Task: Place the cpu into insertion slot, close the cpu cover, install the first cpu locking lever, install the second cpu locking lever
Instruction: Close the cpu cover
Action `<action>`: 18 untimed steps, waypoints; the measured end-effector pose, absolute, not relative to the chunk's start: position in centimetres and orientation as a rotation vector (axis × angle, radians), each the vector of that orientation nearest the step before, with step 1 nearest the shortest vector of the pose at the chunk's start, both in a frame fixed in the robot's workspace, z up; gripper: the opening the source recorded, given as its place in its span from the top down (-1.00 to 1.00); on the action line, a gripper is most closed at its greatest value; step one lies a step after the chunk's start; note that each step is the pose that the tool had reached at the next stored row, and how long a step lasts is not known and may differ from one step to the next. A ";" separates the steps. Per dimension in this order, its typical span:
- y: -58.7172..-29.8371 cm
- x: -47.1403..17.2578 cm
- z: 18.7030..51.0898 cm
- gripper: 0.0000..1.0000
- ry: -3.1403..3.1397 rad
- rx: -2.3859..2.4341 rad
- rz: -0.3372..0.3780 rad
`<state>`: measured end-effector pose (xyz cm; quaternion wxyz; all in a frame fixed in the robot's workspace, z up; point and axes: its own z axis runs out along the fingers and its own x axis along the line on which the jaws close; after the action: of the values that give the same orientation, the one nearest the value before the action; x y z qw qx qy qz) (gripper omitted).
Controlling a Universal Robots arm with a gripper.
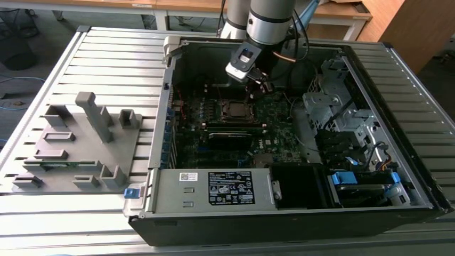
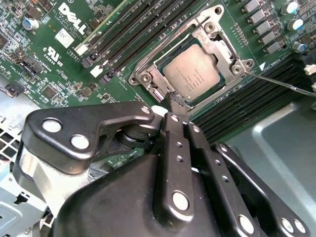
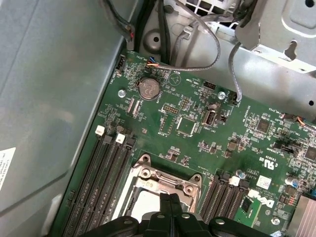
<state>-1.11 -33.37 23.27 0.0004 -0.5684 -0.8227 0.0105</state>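
Second wrist view: gripper (image 2: pixel 176 101) body hides near corner of socket (image 2: pixel 219 47). First wrist view: chip (image 3: pixel 145 205) cut off by picture edge. Exterior view: socket too small to tell if latched.

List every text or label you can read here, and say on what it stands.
The white label on the grey metal power supply box: print too small to read.
The dark green motherboard: one white brand logo, tiny white codes, unreadable.
The square silver-grey cpu: faint engraving, unreadable.

Robot lab: slatted bench (image 1: pixel 106 53), wooden desks (image 1: pixel 186 5) behind.
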 end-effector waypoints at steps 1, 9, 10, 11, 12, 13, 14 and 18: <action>-33.4 -1.1 23.3 0.79 -2.588 -1.780 0.033; -33.4 -1.1 23.3 0.79 -2.616 -1.736 0.030; -33.4 -1.1 23.3 0.79 -2.620 -1.730 0.030; -33.4 -1.1 23.3 0.79 -2.623 -1.725 0.030; -33.4 -1.1 23.3 0.79 -2.627 -1.720 0.030; -33.4 -1.1 23.3 0.79 -2.630 -1.714 0.029; -33.4 -1.1 23.3 0.79 -2.634 -1.709 0.029; -33.4 -1.1 23.3 0.79 -2.648 -1.687 0.028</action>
<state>-1.11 -33.37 23.27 0.0011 -0.5372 -0.8434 0.0089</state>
